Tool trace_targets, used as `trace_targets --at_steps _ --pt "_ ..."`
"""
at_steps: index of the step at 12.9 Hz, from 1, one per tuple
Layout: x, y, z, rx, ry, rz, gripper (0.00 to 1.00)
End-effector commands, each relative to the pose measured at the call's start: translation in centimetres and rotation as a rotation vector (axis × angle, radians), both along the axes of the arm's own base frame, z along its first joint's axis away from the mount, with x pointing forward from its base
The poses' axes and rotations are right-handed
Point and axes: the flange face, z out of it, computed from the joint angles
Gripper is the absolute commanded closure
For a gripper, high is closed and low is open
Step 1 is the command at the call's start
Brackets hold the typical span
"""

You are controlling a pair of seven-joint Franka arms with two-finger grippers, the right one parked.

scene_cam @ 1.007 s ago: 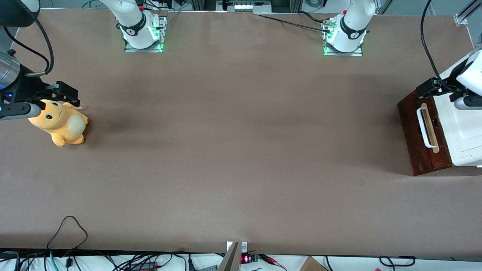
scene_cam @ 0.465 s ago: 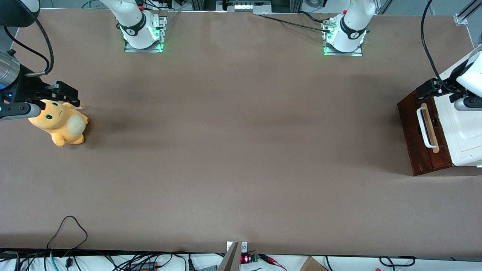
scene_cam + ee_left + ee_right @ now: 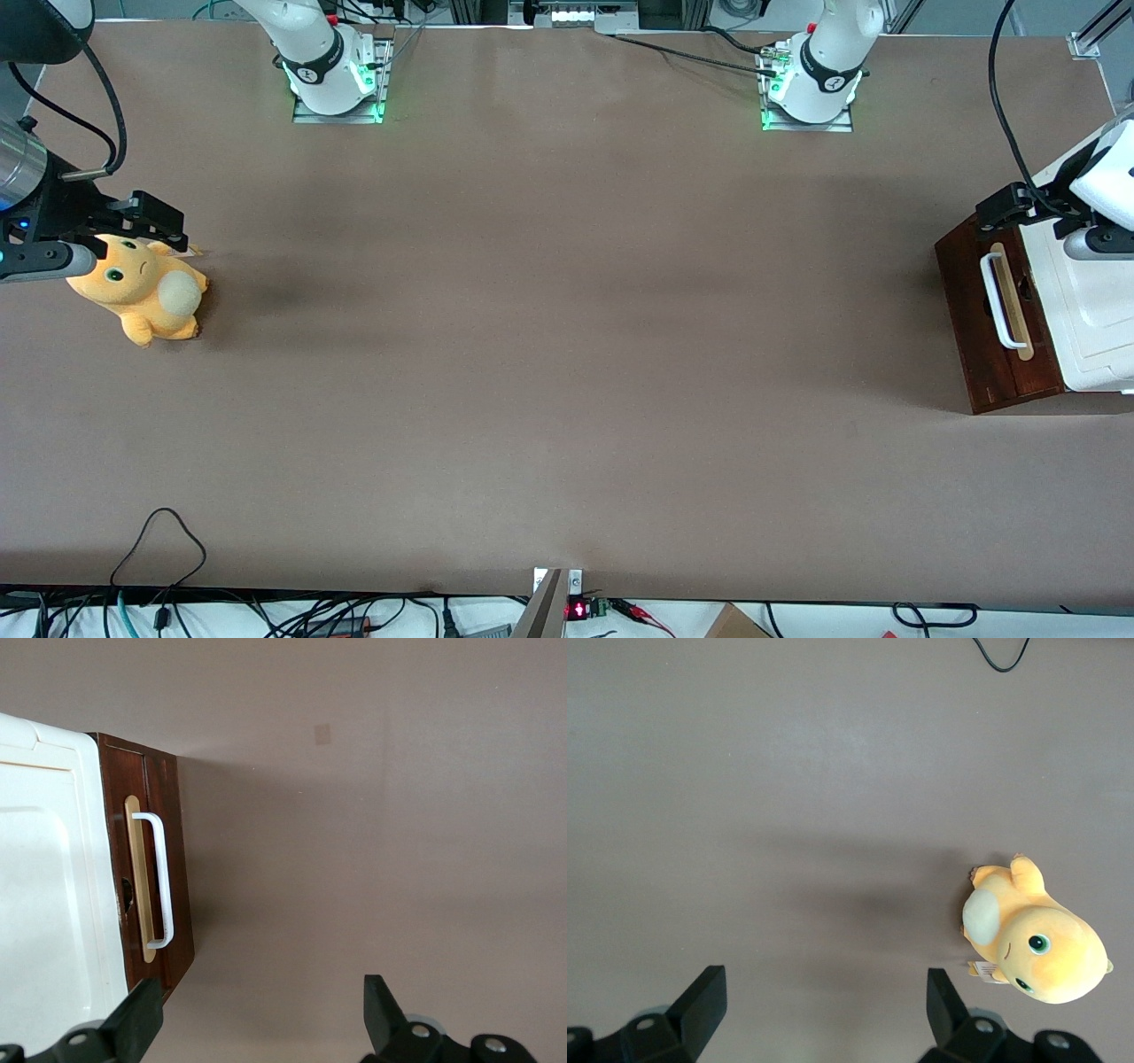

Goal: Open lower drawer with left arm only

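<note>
Left wrist view, spread fingers (image 3: 137,1020) of gripper (image 3: 261,1014) above lower drawer (image 3: 155,873), no legible writing

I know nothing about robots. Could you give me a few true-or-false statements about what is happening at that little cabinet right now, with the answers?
1. The pincer grips the white handle. False: it hovers above the cabinet's corner, farther from the front camera than the handle, holding nothing.
2. The pincer's fingers are spread apart. True.
3. The lower drawer is pulled out, showing its tray. False: no tray shows; the dark front looks closed.
4. The cabinet has a white top. True.
5. An orange plush toy sits on the cabinet. False: it lies on the table toward the parked arm's end.
</note>
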Motion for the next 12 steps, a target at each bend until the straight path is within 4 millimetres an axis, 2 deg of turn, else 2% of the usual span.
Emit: trace_targets --at_steps 1,6,9,10,11,12 --pt "0.1 0.0 0.5 -0.035 0.024 -0.021 0.00" --pt "-0.3 -0.5 0.1 -0.131 0.063 -0.002 0.00" --pt "-0.3 -0.1 -0.1 -0.126 0.069 -0.002 0.00" --pt "-0.2 -0.2 -0.4 -0.114 0.076 0.001 0.00" --pt "0.0 -0.6 -1.0 -0.056 0.087 -0.007 0.06" --pt "0.3 -1.7 -1.6 0.057 0.093 -0.012 0.07"
